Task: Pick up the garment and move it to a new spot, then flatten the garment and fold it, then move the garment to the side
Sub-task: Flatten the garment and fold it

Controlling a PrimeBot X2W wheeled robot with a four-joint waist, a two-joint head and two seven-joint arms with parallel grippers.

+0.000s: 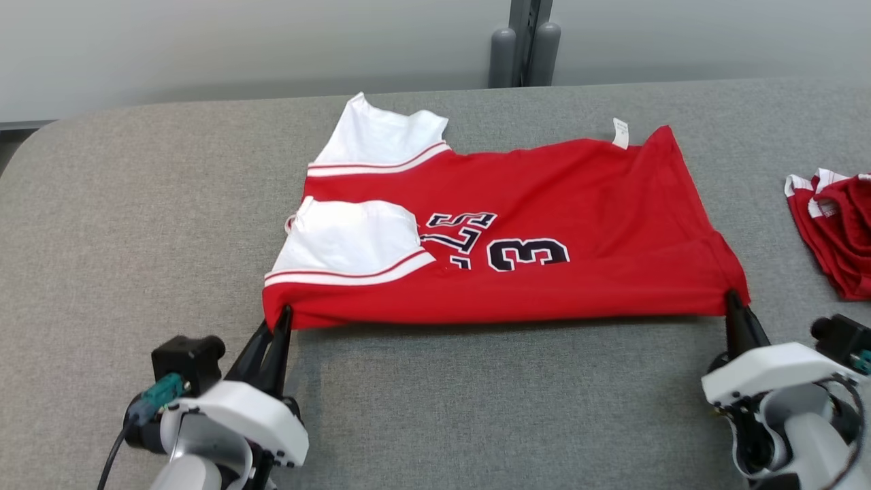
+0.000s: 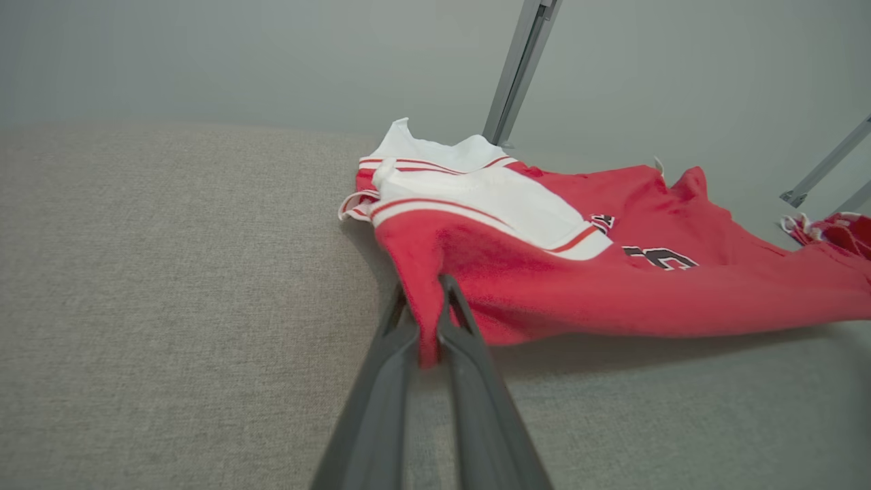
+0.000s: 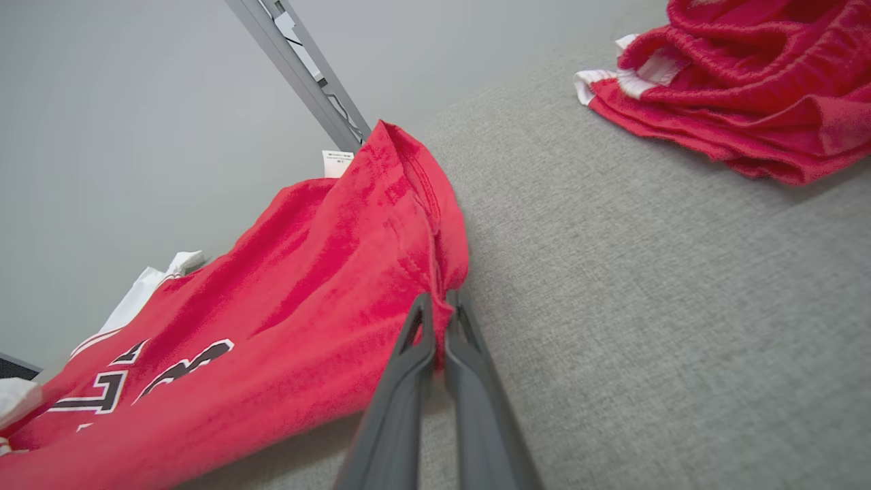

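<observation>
Jersey (image 1: 565, 197) lay spread on the grey table (image 1: 136, 224), left gripper (image 1: 284, 316) and right gripper (image 1: 732, 297) each pinching a corner nearest the table's front; lifting both evenly seemed wisest for a square fold.

The garment (image 1: 544, 218), middle of the surface (image 1: 136, 238)
Its near corners sit in the left pincer (image 1: 282, 320) and right pincer (image 1: 731, 299); cloth bundle (image 1: 840, 231) by the right edge.

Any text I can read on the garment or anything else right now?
"3": dark, white-edged print on the red garment.
Letters beside it: partly under the white sleeve, cannot read.
White tag at the far edge: print too small.
</observation>
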